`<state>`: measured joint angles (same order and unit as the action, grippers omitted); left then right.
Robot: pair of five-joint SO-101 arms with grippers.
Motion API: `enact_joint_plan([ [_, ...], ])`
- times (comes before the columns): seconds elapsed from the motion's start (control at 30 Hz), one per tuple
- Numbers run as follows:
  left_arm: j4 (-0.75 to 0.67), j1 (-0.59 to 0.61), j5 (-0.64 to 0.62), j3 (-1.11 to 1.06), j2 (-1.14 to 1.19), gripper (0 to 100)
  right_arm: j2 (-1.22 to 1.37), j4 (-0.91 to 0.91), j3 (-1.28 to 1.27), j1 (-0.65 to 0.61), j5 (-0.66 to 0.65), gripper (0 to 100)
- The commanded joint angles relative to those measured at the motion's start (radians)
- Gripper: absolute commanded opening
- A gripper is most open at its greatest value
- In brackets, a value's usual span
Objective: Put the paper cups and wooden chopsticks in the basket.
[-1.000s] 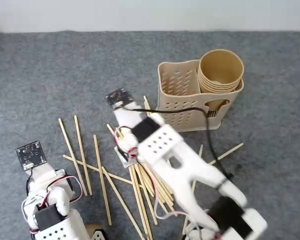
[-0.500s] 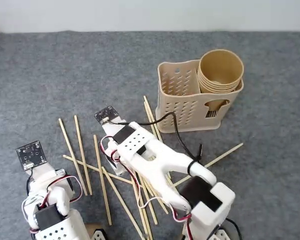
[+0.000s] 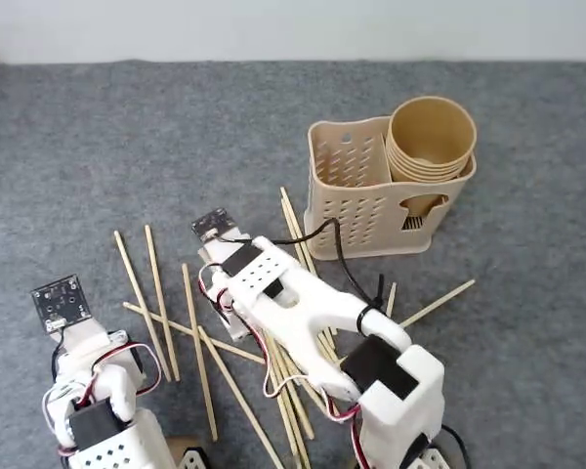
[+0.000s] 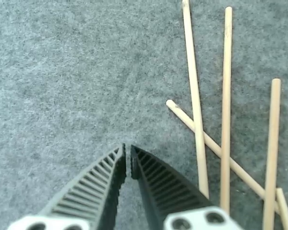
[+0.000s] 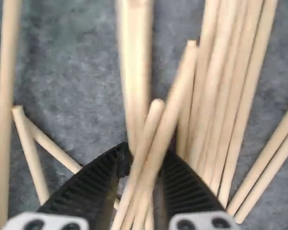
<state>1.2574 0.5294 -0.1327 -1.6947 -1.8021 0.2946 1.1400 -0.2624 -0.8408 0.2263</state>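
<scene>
Several chopsticks (image 5: 169, 120) clamped in right hand (image 5: 143, 158), arm (image 3: 303, 305) extended

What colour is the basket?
Beige: the basket has pale tan perforated walls. It shows best in the high view.

Mottled grey carpet is covering the desk (image 3: 117, 127) across the frame. At the upper right, the beige plastic basket (image 3: 356, 210) is showing rows of small round holes, and the stacked paper cups (image 3: 432, 137) are glowing tan. The slim wooden chopsticks (image 3: 160, 298) are showing pale straw. The ribbed left pincer (image 4: 127, 160) and right pincer (image 5: 144, 165) are showing black.
</scene>
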Motion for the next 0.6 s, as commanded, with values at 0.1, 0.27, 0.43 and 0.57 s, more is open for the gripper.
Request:
enact_joint_plan([
  [0.1,-0.003,-0.003,0.002,0.012,-0.014,2,-0.113,0.042,0.025,-0.008,-0.015,0.8],
  [0.27,-0.003,-0.003,0.002,0.012,-0.014,2,-0.197,0.079,0.026,0.039,-0.021,0.8],
  [0.43,-0.003,-0.003,0.002,0.012,-0.014,2,-0.306,0.085,0.029,0.111,-0.080,0.8],
  [0.57,-0.003,-0.003,0.002,0.012,-0.014,2,-0.406,0.065,0.040,0.122,-0.083,0.8],
])
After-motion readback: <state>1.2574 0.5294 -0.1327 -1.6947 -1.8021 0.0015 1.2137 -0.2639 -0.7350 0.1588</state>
